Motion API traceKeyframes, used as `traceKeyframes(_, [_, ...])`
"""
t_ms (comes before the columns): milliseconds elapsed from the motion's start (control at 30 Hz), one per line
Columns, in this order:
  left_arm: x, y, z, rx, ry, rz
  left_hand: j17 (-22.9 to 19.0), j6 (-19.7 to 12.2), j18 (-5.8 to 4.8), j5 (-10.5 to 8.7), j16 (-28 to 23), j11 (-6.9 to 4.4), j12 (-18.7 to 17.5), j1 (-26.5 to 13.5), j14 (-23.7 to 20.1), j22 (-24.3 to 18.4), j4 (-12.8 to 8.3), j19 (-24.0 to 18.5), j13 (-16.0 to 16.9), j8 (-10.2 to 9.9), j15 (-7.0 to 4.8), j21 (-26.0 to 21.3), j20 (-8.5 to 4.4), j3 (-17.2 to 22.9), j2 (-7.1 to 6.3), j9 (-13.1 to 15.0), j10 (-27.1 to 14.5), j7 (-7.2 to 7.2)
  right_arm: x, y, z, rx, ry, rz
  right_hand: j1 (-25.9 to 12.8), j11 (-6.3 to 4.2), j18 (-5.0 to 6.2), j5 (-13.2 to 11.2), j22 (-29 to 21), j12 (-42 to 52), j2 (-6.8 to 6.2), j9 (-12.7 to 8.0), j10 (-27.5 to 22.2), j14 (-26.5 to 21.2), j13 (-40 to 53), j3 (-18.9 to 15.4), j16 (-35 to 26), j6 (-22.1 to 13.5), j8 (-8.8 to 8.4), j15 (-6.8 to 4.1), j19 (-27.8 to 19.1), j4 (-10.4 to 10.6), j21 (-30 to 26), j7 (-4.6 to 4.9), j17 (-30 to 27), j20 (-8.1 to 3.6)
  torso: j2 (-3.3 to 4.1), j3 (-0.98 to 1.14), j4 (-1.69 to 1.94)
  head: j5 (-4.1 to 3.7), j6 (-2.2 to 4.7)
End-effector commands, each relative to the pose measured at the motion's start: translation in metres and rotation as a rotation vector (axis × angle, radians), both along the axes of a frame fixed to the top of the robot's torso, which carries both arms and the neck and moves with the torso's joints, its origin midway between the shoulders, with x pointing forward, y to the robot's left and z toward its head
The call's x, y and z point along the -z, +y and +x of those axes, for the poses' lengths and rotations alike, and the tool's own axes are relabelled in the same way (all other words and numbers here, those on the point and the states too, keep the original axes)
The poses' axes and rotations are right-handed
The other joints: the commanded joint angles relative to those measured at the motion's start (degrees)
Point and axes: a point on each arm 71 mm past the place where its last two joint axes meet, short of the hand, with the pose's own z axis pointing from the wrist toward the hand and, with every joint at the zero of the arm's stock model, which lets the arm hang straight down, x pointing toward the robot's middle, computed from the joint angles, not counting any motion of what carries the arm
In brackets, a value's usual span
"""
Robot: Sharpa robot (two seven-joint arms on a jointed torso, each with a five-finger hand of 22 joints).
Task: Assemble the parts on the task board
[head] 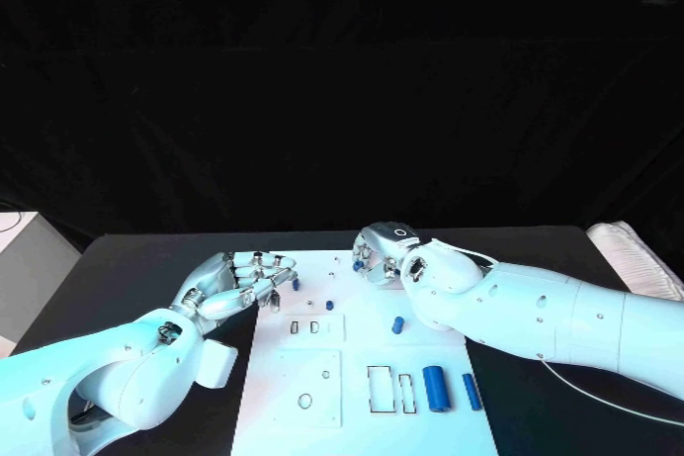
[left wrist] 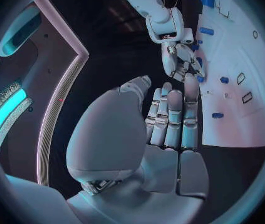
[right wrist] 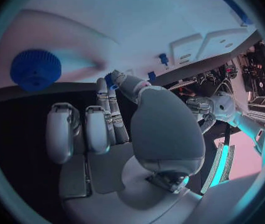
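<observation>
Starting at your left, the left hand (head: 239, 290) hovers over the far-left corner of the task board (head: 321, 387), fingers straight, close together and holding nothing. Mid-board, two small blue parts (head: 329, 305) sit by the slots and one (head: 397, 325) lies loose, so I judge most of the assembly is yet to be done. Further right, two blue cylinders (head: 436, 388) lie side by side near the board's right edge, unplaced. Your right hand (head: 383, 256) works at the far edge, apparently pinching a small blue piece (right wrist: 110, 79) at its fingertips; the head view hides that contact. A blue knurled knob (right wrist: 36, 69) stands near it.
</observation>
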Motion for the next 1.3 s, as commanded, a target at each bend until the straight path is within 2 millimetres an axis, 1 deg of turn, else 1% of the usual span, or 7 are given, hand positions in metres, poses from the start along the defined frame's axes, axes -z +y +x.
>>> traceKeyframes(33, [-0.002,-0.001,0.000,0.015,-0.004,-0.006,0.09,-0.41,0.59,-0.35,-0.15,-0.01,-0.29,-0.37,0.44,0.07,0.10,-0.15,0.05,-0.33,-0.10,0.35,0.15,0.35,-0.04,0.08,-0.53,0.17,-0.003,0.004,0.003,0.019,-0.025,0.004,0.67,-0.39,-0.60,0.21,0.16,-0.09,1.10,2.73,0.65,2.53,0.07,-0.26,0.44,0.51,0.65,-0.34,0.20,-0.02,0.27,-0.47,0.17,-0.26,0.18,0.03,0.02,0.20,0.05])
traceKeyframes(300, [-0.003,-0.001,0.001,0.016,-0.005,-0.005,0.09,-0.41,0.59,-0.35,-0.15,-0.01,-0.29,-0.37,0.44,0.07,0.10,-0.15,0.05,-0.33,-0.10,0.35,0.15,0.35,-0.04,0.08,-0.53,0.17,-0.004,0.014,0.007,0.037,-0.041,0.002,0.66,-0.38,-0.65,0.22,0.38,-0.13,1.10,2.78,0.62,2.54,0.08,-0.26,0.47,0.47,0.67,-0.34,0.29,-0.03,0.42,-0.46,0.20,-0.26,0.40,-0.03,0.24,0.31,0.02])
traceKeyframes(333, [-0.003,-0.001,0.001,0.016,-0.005,-0.005,0.09,-0.41,0.59,-0.35,-0.15,-0.01,-0.29,-0.37,0.44,0.07,0.10,-0.15,0.05,-0.33,-0.10,0.35,0.15,0.35,-0.04,0.08,-0.53,0.17,-0.005,0.015,0.007,0.038,-0.042,0.002,0.64,-0.38,-0.64,0.21,0.35,-0.13,1.11,2.80,0.62,2.53,0.09,-0.27,0.44,0.47,0.68,-0.33,0.28,-0.02,0.40,-0.46,0.14,-0.26,0.38,-0.02,0.18,0.34,0.00])
traceKeyframes(433, [-0.003,-0.001,0.001,0.016,-0.005,-0.004,0.09,-0.41,0.59,-0.35,-0.15,-0.01,-0.29,-0.37,0.44,0.07,0.10,-0.15,0.05,-0.33,-0.10,0.35,0.15,0.35,-0.04,0.08,-0.53,0.17,-0.005,0.018,0.007,0.037,-0.044,0.004,0.64,-0.38,-0.64,0.21,0.35,-0.13,1.11,2.80,0.62,2.53,0.09,-0.27,0.44,0.47,0.68,-0.33,0.28,-0.02,0.40,-0.46,0.14,-0.26,0.48,-0.10,0.32,0.42,-0.01])
traceKeyframes(567, [-0.003,-0.001,0.002,0.015,-0.006,-0.004,0.26,-0.46,0.60,-0.38,-0.16,0.00,-0.29,-0.32,0.51,0.18,0.04,-0.23,0.08,-0.34,-0.09,0.53,0.17,0.45,-0.09,0.13,-0.58,0.19,-0.005,0.022,0.007,0.034,-0.046,0.007,0.56,-0.36,-0.66,0.21,0.44,-0.17,1.10,2.86,0.61,2.54,0.11,-0.31,0.49,0.43,0.70,-0.32,0.31,0.02,0.46,-0.44,0.20,-0.26,0.54,-0.08,0.28,0.69,-0.07])
traceKeyframes(1100, [-0.004,0.001,0.004,0.011,-0.007,-0.001,0.32,-0.58,0.60,-0.40,-0.20,0.04,-0.32,-0.34,0.53,0.27,0.03,-0.30,0.09,-0.40,-0.06,0.68,0.18,0.52,-0.15,0.16,-0.71,0.22,-0.010,0.028,0.008,0.040,-0.071,0.032,0.41,-0.33,-0.73,0.21,0.78,-0.24,1.10,3.00,0.59,2.56,0.17,-0.36,0.54,0.29,0.72,-0.30,0.45,0.09,0.68,-0.41,0.25,-0.25,0.76,-0.03,0.21,1.00,0.02])
traceKeyframes(1300, [-0.004,0.001,0.004,0.010,-0.006,0.000,0.32,-0.58,0.60,-0.40,-0.20,0.04,-0.32,-0.34,0.53,0.27,0.03,-0.30,0.09,-0.40,-0.06,0.68,0.18,0.52,-0.15,0.16,-0.71,0.22,-0.010,0.030,0.008,0.038,-0.071,0.033,0.32,-0.31,-0.76,0.20,0.92,-0.27,1.06,3.06,0.58,2.55,0.19,-0.40,0.54,0.22,0.73,-0.29,0.51,0.13,0.77,-0.40,0.21,-0.24,0.88,-0.08,0.22,1.03,0.09])
